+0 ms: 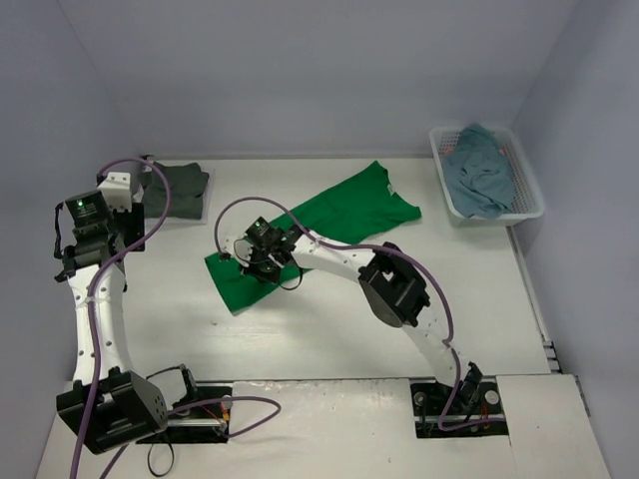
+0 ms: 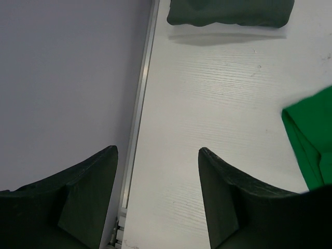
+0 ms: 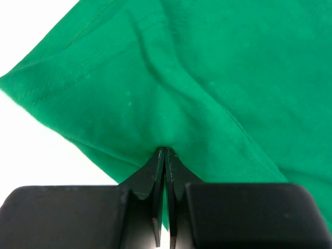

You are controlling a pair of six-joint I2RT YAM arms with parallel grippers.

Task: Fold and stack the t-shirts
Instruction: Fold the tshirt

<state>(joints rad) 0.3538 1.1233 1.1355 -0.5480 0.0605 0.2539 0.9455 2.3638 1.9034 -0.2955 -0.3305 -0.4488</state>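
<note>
Fold in hand concerns the bright green t-shirt, which lies spread diagonally across the middle of the table. Right gripper is clenched at the shirt's near-left end, close by the stitched hem. Creases run into its tips, so it appears to be grasping a pinch of cloth (the contact itself is hidden by the fabric).

Left gripper is released and empty, hovering over bare table by the left edge, short of the dark grey-green t-shirt, which lies folded at the far left. Teal-blue t-shirt sits crumpled in the white basket, far right.

Assessment: early stage, with one shirt folded and one being worked. Next move calls for carrying the pinched end over towards the collar, low and steady, without dragging the rest. A one-handed lift risks a skewed fold.
</note>
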